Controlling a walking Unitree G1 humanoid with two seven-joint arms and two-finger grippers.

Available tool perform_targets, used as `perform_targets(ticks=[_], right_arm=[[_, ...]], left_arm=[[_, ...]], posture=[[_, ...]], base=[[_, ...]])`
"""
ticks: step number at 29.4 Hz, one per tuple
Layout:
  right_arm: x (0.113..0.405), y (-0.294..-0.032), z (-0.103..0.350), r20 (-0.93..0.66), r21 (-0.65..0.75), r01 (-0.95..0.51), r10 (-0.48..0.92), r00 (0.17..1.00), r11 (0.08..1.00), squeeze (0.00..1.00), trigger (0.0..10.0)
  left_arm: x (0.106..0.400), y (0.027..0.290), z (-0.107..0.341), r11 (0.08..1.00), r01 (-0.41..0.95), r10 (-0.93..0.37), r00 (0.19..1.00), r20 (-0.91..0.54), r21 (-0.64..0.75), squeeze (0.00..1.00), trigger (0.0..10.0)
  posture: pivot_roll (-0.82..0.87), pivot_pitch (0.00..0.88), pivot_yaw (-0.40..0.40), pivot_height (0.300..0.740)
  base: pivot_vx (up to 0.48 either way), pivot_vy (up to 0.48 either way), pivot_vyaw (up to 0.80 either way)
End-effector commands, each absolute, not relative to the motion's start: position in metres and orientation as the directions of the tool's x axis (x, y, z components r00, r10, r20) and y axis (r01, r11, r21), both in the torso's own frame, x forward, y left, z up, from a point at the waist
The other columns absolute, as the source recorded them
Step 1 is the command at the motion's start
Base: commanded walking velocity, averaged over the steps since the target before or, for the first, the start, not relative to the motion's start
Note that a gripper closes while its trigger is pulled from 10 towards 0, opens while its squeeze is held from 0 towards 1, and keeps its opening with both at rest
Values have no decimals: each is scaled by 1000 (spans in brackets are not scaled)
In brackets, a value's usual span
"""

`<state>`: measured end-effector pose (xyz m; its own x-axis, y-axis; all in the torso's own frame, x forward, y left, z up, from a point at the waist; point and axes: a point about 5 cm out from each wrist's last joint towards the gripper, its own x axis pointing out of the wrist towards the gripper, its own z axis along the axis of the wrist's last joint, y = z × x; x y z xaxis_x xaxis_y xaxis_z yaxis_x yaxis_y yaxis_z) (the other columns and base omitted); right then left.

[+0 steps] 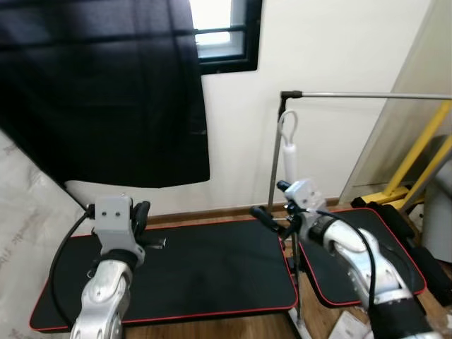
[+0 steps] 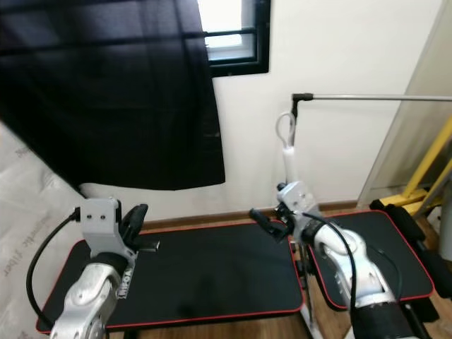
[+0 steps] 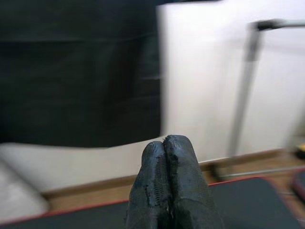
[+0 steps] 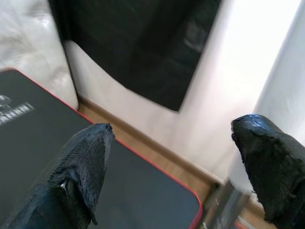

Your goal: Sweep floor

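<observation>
The sweeping looks not yet begun, as far as can be judged; neither pincer holds a tool, and no dust or debris can be made out on the floor; the likely tool is the white handle with a loop at its top (image 1: 289, 152), hanging or leaning by the upright of a metal rack (image 1: 277, 152), though its lower end is hidden behind the right arm, so whether it is a broom cannot be told. The right pincer (image 1: 272, 208) is raised just in front of that handle with its two black fingers (image 4: 88, 157) spread wide apart and nothing between them; what is left, then, is the whole job: taking the handle, carrying it clear of the rack and working over the floor. The left pincer (image 3: 167, 183) is lifted over the near mat with its fingers pressed together on nothing. Two black mats with red edging lie side by side on the wooden floor (image 1: 212, 326), the larger mat (image 1: 212, 272) to the left and the smaller mat (image 1: 332, 279) to the right; behind them a white wall (image 1: 318, 49), a black curtain (image 1: 106, 92) to the left of a small window (image 1: 219, 28), and a yellow frame (image 1: 417, 159) at the far right.
</observation>
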<state>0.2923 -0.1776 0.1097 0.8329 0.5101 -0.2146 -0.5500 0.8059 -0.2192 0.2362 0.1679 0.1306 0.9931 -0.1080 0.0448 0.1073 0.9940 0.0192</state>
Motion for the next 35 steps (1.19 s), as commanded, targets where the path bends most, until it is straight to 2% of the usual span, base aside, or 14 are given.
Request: perform_targets(ticks=[1,2,3,5,8,9,10,11,22,28,35], right_arm=[[294,-179,108,-225,-204,-555,513,828,807,890,10000],[294,-179,108,-225,-204,-555,513,828,807,890,10000],[294,-178,109,-223,-195,-566,525,821,801,1000,10000],[297,-176,107,-233,-195,-560,516,824,805,1000,10000],[300,-171,104,-243,-203,-552,505,828,809,1000,10000],[303,-170,102,-249,-218,-538,487,837,814,404,10000],[303,-170,102,-249,-218,-538,487,837,814,404,10000],[311,-172,104,-241,-240,-483,430,870,842,0,10000],[317,-185,112,-193,-245,-408,368,910,879,0,10000],[336,-177,112,-176,-310,-333,290,941,891,0,10000],[345,-174,112,-171,-310,-305,263,950,901,0,10000]], left_arm=[[232,154,132,966,259,-259,965,26,28,0,10000],[232,154,132,966,259,-259,965,26,28,0,10000],[230,146,136,946,323,-324,946,27,44,0,10000],[225,130,142,894,439,-443,896,24,84,0,10000],[222,120,144,859,504,-507,861,24,89,0,10000],[218,114,143,831,549,-553,833,14,92,0,10000],[218,114,143,831,549,-553,833,14,92,0,10000],[213,105,140,785,610,-613,790,-9,105,0,10000],[213,103,140,782,615,-617,787,-18,106,0,10000],[214,103,141,797,594,-597,802,-3,106,0,10000],[212,103,142,796,596,-599,801,-1,102,0,10000]], posture=[[-49,3,-54,740],[-49,3,-54,740],[-45,4,-56,740],[-32,10,-57,740],[-30,13,-56,740],[-27,16,-57,740],[-27,16,-57,740],[-20,18,-68,740],[-29,23,-74,740],[-22,21,-68,740],[-14,28,-65,740]], base=[[0,0,0],[0,0,0],[0,0,0],[0,0,0],[0,0,0],[0,0,0],[0,0,0],[0,0,0],[0,0,0],[0,0,0],[0,0,0]])
